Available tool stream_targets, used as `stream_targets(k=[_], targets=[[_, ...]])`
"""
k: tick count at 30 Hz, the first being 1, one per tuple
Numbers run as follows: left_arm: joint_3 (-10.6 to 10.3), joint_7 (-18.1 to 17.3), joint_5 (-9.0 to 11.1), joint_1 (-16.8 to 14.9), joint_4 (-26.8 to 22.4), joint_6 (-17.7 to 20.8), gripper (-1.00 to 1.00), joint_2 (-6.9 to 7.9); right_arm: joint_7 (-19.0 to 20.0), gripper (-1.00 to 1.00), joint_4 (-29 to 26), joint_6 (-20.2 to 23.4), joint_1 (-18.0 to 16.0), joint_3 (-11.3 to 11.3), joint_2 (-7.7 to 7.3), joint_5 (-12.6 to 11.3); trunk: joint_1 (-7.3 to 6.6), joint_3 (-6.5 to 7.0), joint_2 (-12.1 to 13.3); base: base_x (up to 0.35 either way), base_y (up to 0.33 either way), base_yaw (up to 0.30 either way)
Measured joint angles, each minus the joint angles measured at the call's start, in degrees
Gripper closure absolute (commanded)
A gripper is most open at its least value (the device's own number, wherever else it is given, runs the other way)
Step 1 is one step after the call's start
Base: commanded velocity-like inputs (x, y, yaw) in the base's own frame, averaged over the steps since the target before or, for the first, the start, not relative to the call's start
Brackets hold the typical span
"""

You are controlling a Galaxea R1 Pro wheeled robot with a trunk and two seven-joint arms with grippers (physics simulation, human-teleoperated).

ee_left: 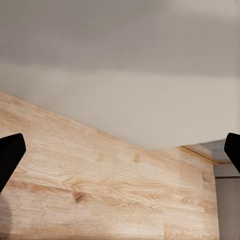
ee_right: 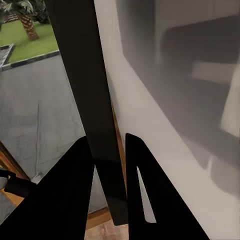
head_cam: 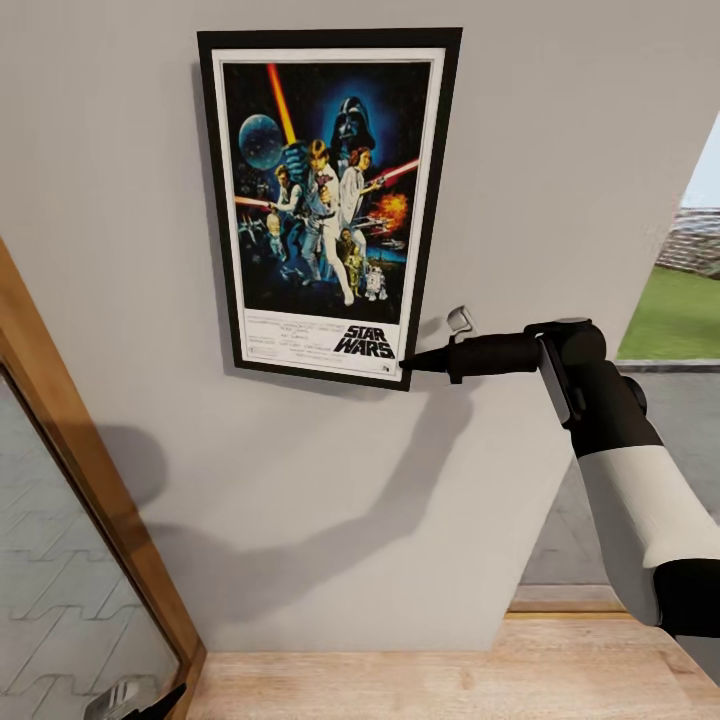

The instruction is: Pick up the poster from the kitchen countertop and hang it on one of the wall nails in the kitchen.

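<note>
Poster (head_cam: 328, 205) is hanging upright against the grey wall (head_cam: 560, 150), the right gripper (head_cam: 412, 364) pinching its frame's five-o'clock corner, probably steadying it on a nail; left gripper (ee_left: 120, 150) is gaping empty over wooden floor (ee_left: 100, 190).

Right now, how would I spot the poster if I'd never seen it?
Look at the plain grey wall above the wooden floor. The poster lies flat against it, its lower corner pinched by the right pincer. It is the wall's one colourful thing: black frame, Star Wars logo.
</note>
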Motion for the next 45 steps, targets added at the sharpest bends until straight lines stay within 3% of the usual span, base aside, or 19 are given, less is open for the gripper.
stream_targets(k=[45], targets=[[0.0, 0.0, 0.1, 0.0, 0.0, 0.0, -1.0, 0.0, 0.0, 1.0, 0.0, 0.0, 0.0, 0.0, 0.0, 0.0, 0.0, 0.0, 0.0, 0.0, 0.021, 0.0]])
